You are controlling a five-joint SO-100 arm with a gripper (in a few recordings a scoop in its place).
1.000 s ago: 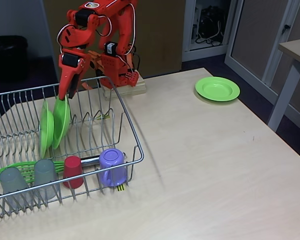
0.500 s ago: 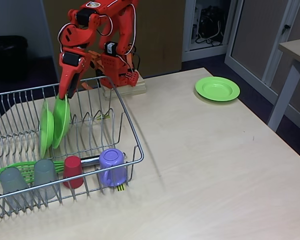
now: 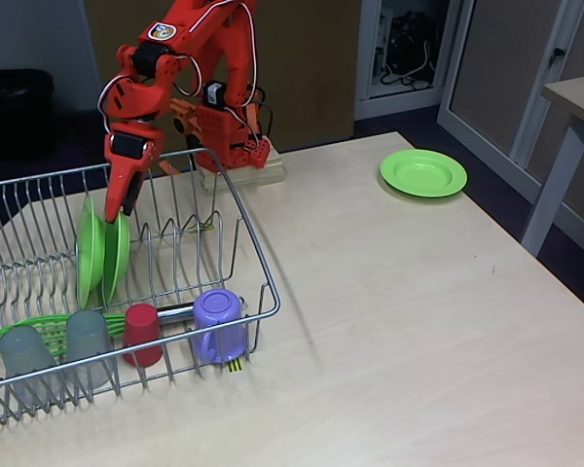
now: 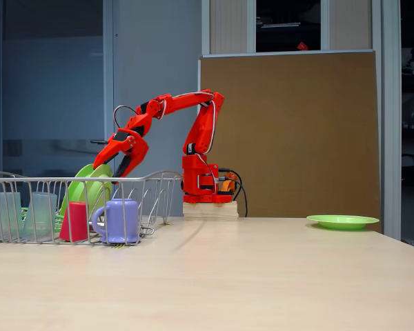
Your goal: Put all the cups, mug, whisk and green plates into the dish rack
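Note:
My red gripper point(image 3: 124, 202) point(image 4: 119, 167) is part open at the top rim of a green plate point(image 3: 118, 257) that stands on edge in the dish rack point(image 3: 264, 280). Close to its left stands another green plate point(image 3: 90, 255); the pair point(image 4: 88, 187) overlap in the low fixed view. A third green plate point(image 3: 423, 172) point(image 4: 343, 221) lies flat on the table at the far right. At the rack's front sit two grey cups point(image 3: 24, 356) point(image 3: 86, 341), a red cup point(image 3: 142, 334) point(image 4: 74, 222) and the purple mug point(image 3: 219, 326) point(image 4: 119, 221). The green whisk point(image 3: 39, 327) lies behind them.
The arm's base point(image 3: 236, 146) stands on a wooden block behind the rack's right corner. Bare tabletop point(image 3: 399, 321) stretches from the rack to the right edge. Another table's leg point(image 3: 555, 185) stands off to the right.
The gripper has swung left and slightly down with the plate. That plate now stands more upright and closer to the other plate in the rack.

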